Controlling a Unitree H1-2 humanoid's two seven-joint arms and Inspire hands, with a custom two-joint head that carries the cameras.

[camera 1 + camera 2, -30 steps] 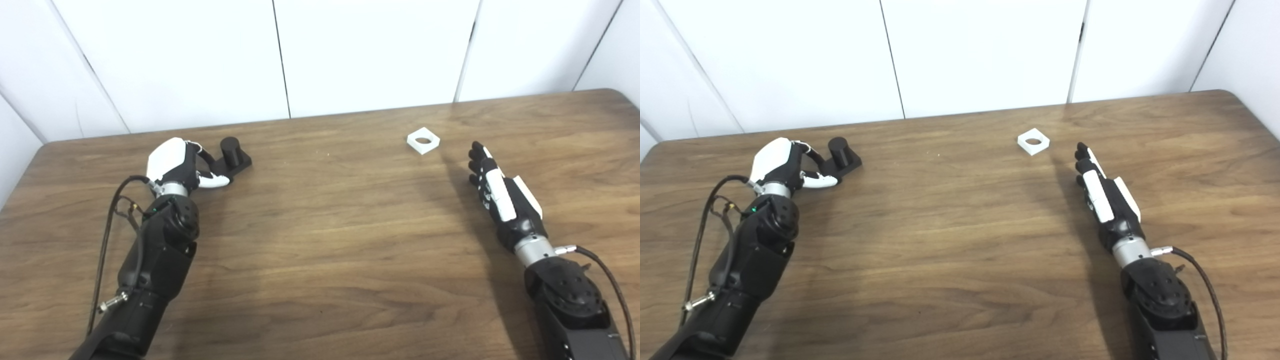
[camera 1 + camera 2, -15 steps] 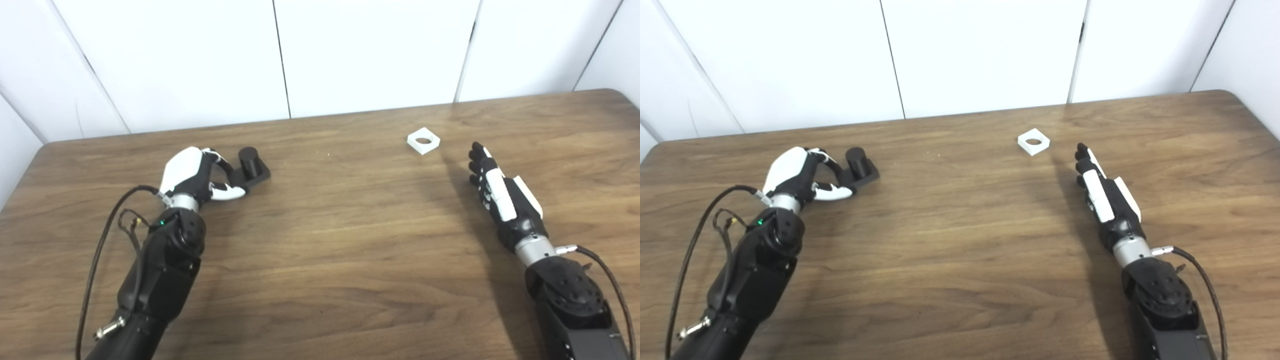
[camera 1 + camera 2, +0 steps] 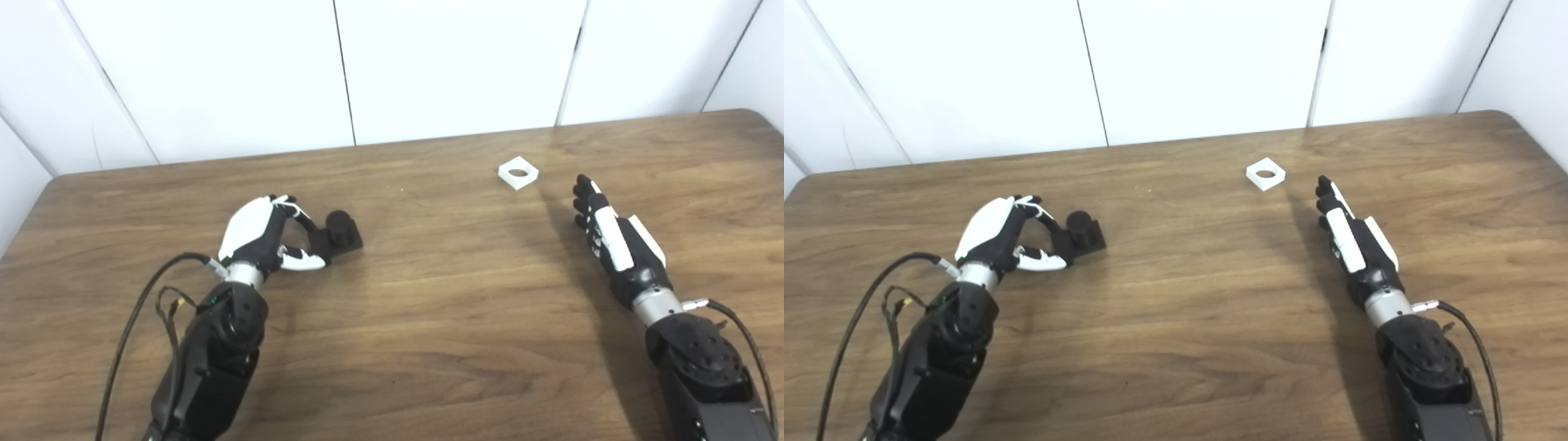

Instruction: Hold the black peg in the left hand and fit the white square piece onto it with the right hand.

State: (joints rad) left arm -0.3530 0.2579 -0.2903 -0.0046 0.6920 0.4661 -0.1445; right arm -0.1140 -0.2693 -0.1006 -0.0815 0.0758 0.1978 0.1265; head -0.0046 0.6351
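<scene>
The black peg [image 3: 339,231], a short cylinder on a square black base, is held at its base edge by my left hand [image 3: 263,236], left of the table's middle; it also shows in the right eye view [image 3: 1082,231]. I cannot tell whether the base touches the table. The white square piece [image 3: 518,173] with a round hole lies flat on the table at the far right of centre. My right hand [image 3: 606,236] is open, fingers straight, empty, a little right of and nearer than the white piece.
The brown wooden table [image 3: 429,318] ends at a white panelled wall [image 3: 429,61] behind. Black cables [image 3: 131,318] [image 3: 735,318] hang off my left forearm, and one runs by my right wrist.
My left hand has moved the black peg right and toward me, nearer the table's middle. My right hand and the white piece have not moved.
</scene>
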